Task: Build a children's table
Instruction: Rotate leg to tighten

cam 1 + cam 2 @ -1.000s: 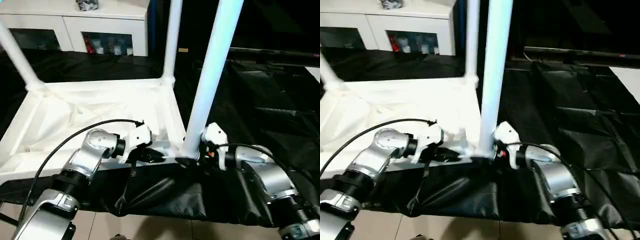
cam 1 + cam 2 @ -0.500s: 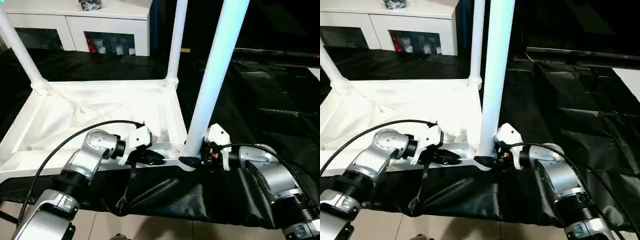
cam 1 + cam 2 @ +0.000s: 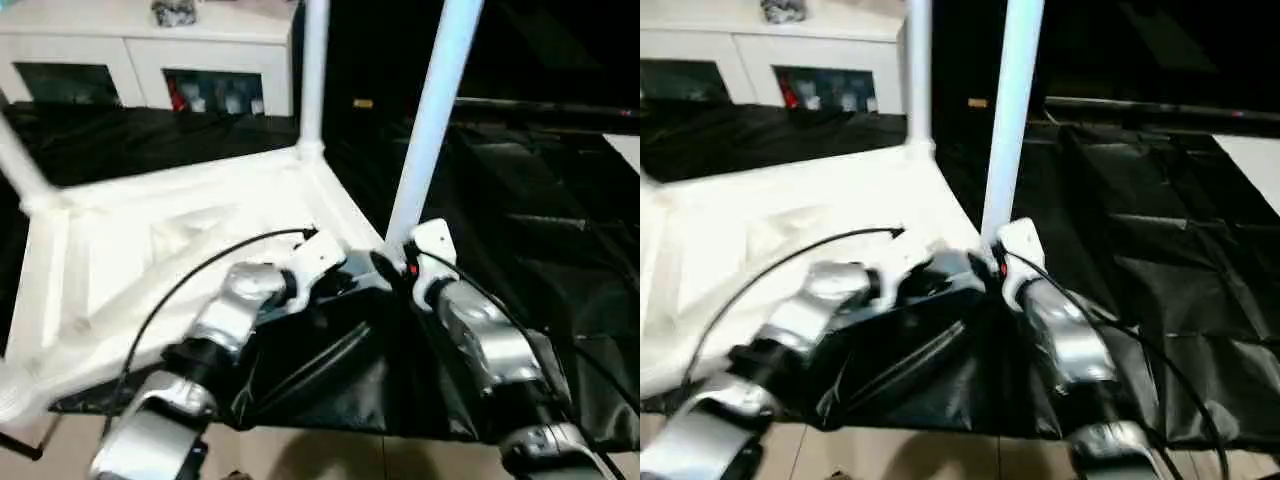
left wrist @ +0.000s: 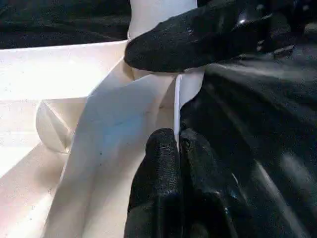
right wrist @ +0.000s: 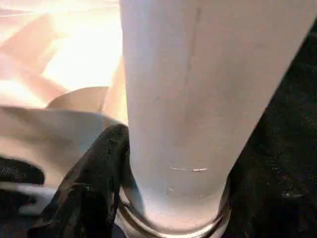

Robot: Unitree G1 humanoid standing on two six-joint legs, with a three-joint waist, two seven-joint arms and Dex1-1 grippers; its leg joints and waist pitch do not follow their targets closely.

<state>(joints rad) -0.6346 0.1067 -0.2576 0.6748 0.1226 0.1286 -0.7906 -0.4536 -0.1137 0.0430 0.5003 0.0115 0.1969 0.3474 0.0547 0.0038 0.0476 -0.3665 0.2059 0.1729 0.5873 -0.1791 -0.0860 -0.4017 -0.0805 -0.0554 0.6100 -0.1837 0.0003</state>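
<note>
The children's table lies upside down, its white ribbed top (image 3: pixel 150 250) on black cloth, with three white legs standing up from the corners: a near right one (image 3: pixel 425 140), a far one (image 3: pixel 312 80) and a left one (image 3: pixel 18 165). My left gripper (image 3: pixel 348 280) is shut on the thin raised rim (image 4: pixel 176 106) just beside the near right corner. My right gripper (image 3: pixel 386 268) is closed around the base of the near right leg (image 5: pixel 198 89); one of its black fingers (image 5: pixel 94 183) presses against the tube just above the socket. Both grippers sit close together at that corner.
Black cloth (image 3: pixel 520 200) covers the work surface, and its front edge hangs over a tiled floor (image 3: pixel 330 455). A white cabinet (image 3: pixel 150 50) with glass doors stands at the back left. The table's near left corner juts past the cloth's front edge.
The table top has swung round: its near right corner moved away from me, its left end toward me. The right gripper closed in on the leg's base. Both arms followed the corner.
</note>
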